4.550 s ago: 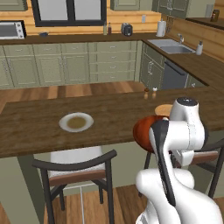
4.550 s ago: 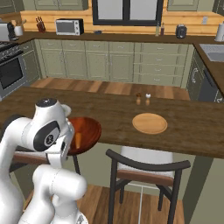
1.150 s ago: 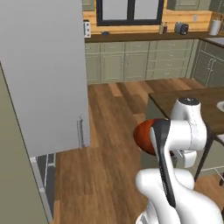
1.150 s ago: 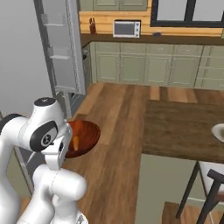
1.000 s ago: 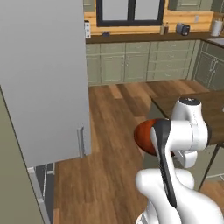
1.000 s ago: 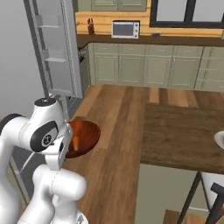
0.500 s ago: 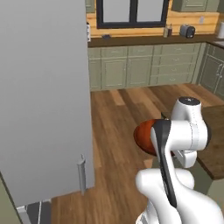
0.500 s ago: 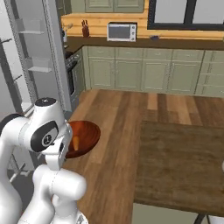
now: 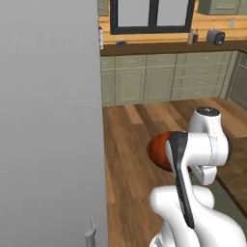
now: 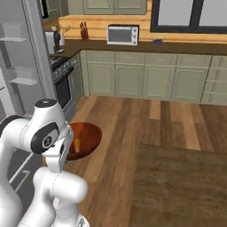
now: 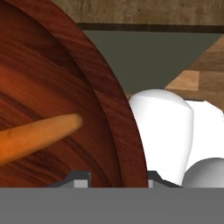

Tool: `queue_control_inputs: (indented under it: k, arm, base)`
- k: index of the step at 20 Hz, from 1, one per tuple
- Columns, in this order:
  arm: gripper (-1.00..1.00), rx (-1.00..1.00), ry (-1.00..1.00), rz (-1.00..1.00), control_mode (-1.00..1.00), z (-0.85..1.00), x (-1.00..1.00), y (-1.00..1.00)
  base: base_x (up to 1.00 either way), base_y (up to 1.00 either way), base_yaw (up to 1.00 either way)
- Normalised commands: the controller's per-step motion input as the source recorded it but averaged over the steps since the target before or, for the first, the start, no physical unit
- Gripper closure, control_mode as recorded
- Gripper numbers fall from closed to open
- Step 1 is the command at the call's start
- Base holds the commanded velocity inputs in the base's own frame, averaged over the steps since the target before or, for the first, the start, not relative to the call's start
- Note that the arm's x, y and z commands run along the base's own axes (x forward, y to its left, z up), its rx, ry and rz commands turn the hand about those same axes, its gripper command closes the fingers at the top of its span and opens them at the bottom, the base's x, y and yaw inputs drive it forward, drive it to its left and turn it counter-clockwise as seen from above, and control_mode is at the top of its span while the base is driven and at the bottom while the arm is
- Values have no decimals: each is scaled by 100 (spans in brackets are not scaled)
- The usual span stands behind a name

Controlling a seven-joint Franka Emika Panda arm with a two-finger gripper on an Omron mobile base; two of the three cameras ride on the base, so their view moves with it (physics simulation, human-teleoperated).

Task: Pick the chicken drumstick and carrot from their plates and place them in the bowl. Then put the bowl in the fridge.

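"Where is the bowl (image 10: pixel 84 139)?"

"My gripper (image 11: pixel 114 180) is pinching its rim, one finger on each side. The carrot (image 11: pixel 37 134) lies inside."

"Is there room?"

"The fridge (image 9: pixel 48 125) door edge is just left of the bowl, with bare wood floor (image 10: pixel 146 128) ahead."

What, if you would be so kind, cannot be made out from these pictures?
- Drumstick: the bowl shows just the carrot; the arm blocks the remainder.
- Jaws: the grey band crops them in the hand view; grip unclear.
- Fridge interior: the door hides it in the left base view.
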Motion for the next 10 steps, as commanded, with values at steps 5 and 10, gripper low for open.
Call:
queue_control_inputs:
  k: [5, 10]
  arm:
    - [100, 0, 0, 0, 100, 0, 0, 0]
    - [100, 0, 0, 0, 100, 0, 0, 0]
  base:
    - [27, -34, 22]
    - [60, -33, 30]
